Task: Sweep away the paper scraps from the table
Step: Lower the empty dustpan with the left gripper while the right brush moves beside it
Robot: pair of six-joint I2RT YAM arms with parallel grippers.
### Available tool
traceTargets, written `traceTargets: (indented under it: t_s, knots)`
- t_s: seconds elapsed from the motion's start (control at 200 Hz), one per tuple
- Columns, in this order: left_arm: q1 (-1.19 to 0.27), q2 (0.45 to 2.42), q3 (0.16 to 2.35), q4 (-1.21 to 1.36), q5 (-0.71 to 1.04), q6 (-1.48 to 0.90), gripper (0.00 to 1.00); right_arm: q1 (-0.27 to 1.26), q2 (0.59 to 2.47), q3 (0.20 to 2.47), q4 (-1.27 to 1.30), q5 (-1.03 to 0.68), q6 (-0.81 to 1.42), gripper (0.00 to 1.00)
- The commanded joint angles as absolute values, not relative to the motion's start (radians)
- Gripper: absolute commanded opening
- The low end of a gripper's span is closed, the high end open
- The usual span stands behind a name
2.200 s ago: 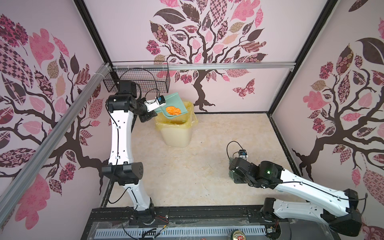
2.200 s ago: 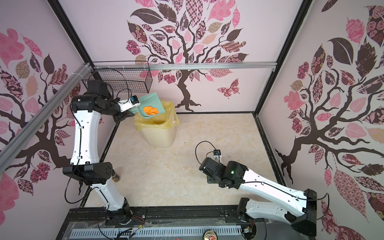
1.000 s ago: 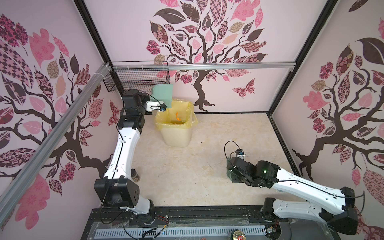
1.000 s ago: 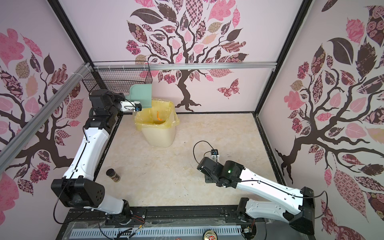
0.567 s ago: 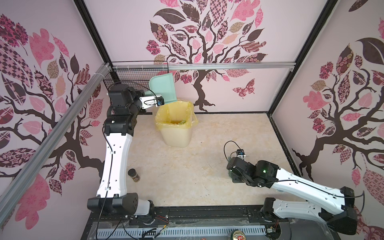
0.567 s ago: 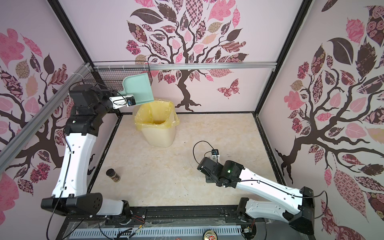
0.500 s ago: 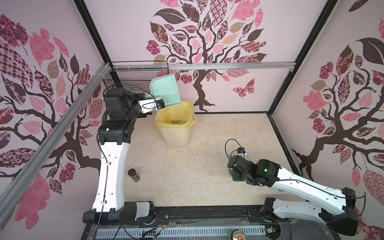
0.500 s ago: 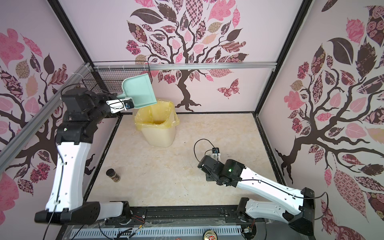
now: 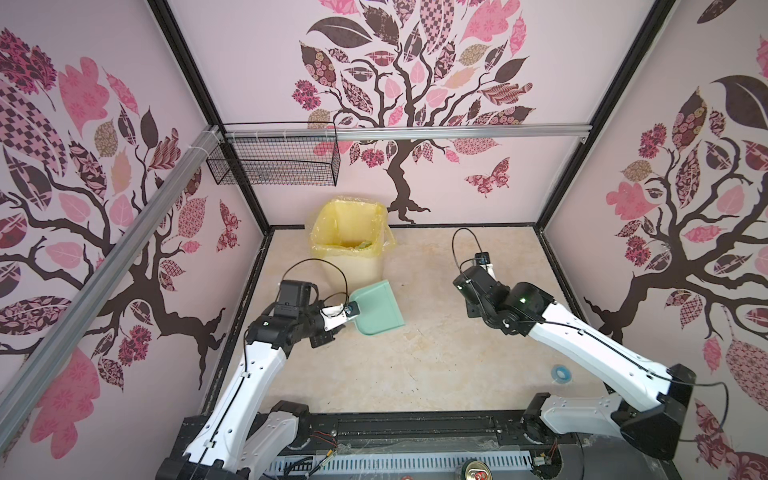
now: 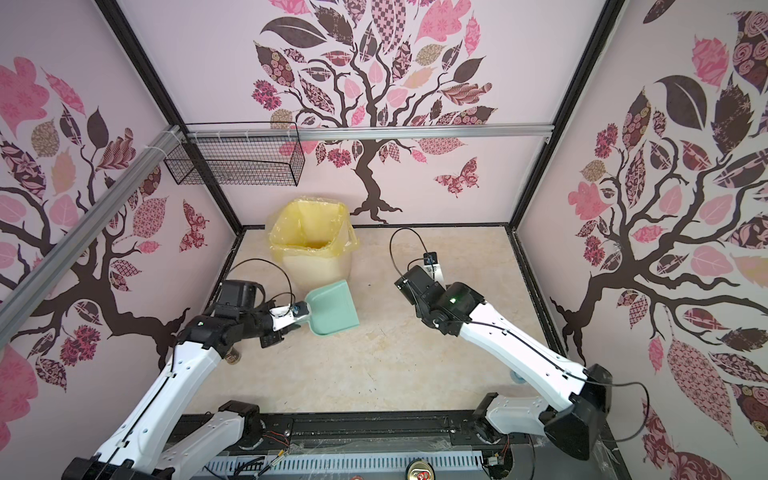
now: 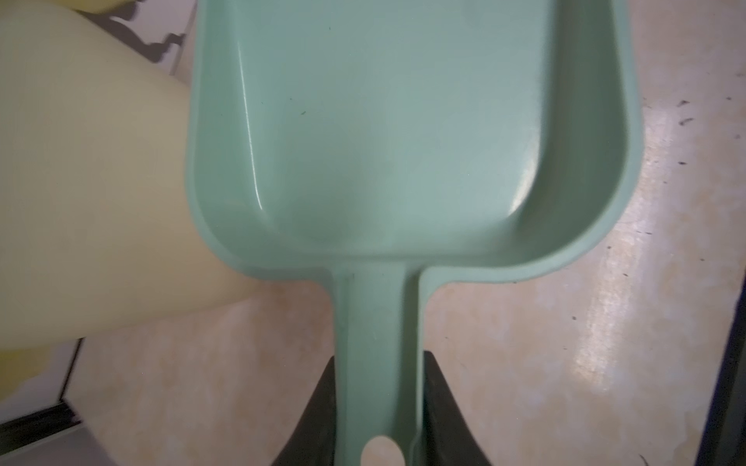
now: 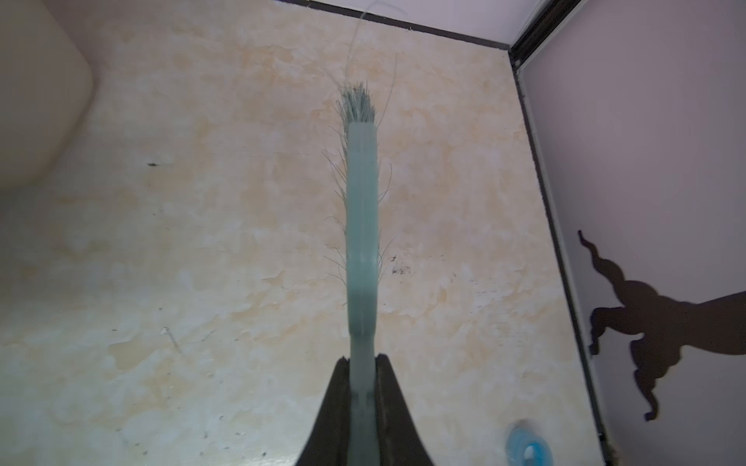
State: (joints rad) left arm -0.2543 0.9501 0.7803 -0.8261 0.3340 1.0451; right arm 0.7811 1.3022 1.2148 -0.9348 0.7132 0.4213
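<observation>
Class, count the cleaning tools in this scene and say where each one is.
2. The teal dustpan is clamped by its handle in the left gripper, beside the yellow-lined bin; the teal brush is clamped in the right gripper, over the table. None seems hidden.

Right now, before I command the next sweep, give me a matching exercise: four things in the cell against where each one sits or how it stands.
Things:
1. dustpan
2. brush
3. bin
4. blue tape roll

Places or states:
A. lying loose on the table, held by nothing
B. clamped in the right tool
C. standing upright, lined in yellow
D. handle clamped in the left tool, pan empty

Pairs: 1-D, 2-B, 3-C, 4-A
</observation>
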Motion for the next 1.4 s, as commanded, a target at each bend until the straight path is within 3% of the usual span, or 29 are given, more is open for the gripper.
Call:
traceTargets:
  t_s: [0.0,0.18,0.385,0.59,0.835,1.055,1.175,1.391]
  knots:
    - [-0.371,0.966,0.677,-0.653,0.259,0.966,0.0,0.779,1.375,1.154,-0.833,0.887,0.2,0.0]
    - [-0.471,1.098,0.61,-0.509,0.205,0.893,0.0,0.779,1.387,0.989,-0.497,1.009,-0.061,0.0]
    - [-0.473,1.267,0.639,-0.446,0.195,0.855,0.0,0.781,1.361,0.732,-0.073,0.972,-0.424,0.0]
    - [-0.475,1.309,0.63,-0.405,0.194,0.845,0.02,0.79,1.416,0.707,-0.111,0.899,-0.439,0.0]
    - [-0.474,1.327,0.661,-0.427,0.207,0.838,0.14,0.812,1.536,0.747,-0.24,0.861,-0.39,0.13]
    - [-0.474,1.341,0.664,-0.435,0.198,0.844,0.21,0.838,1.623,0.789,-0.388,0.788,-0.311,0.18]
    - [-0.474,1.325,0.657,-0.44,0.197,0.846,0.29,0.838,1.628,0.798,-0.433,0.738,-0.255,0.28]
    - [-0.474,1.278,0.65,-0.452,0.209,0.829,0.51,0.84,1.605,0.79,-0.469,0.69,-0.209,0.62]
